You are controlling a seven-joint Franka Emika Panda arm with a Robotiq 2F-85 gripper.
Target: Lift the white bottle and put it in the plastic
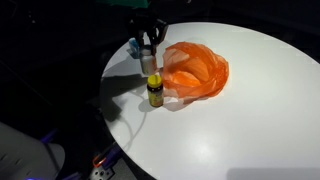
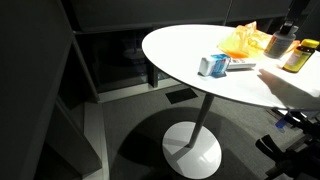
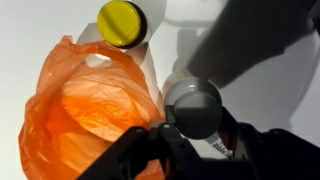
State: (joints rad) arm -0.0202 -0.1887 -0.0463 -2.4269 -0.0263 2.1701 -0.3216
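A round white table [image 1: 250, 120] fills most of the frame in the first exterior view and the upper right of the second. A crumpled orange plastic bag [image 1: 195, 70] lies near the upper middle of the tabletop.

The white bottle [image 1: 148, 64] stands upright on the table at the bag's left edge, outside the bag. The gripper [image 1: 148, 42] hangs directly over it. This is probably the approach for a grasp from above, so the lift has not yet begun.

In the wrist view, the white bottle's grey cap [image 3: 193, 105] sits at centre right. The dark gripper [image 3: 195, 150] frames the bottle from the bottom edge. The fingers seem to sit on either side of the bottle, but it is not clear whether they press on it.

The bag [image 3: 85, 120] fills the lower left of the wrist view, just beside the bottle. The bag's mouth is open, with nothing visible inside.

A second bottle with a yellow cap [image 3: 122, 22] stands at the top centre, close to the bag's edge. It could be knocked during the move.

A small blue and white box [image 2: 212, 65] rests against the end of a flat white item, toward the table rim.
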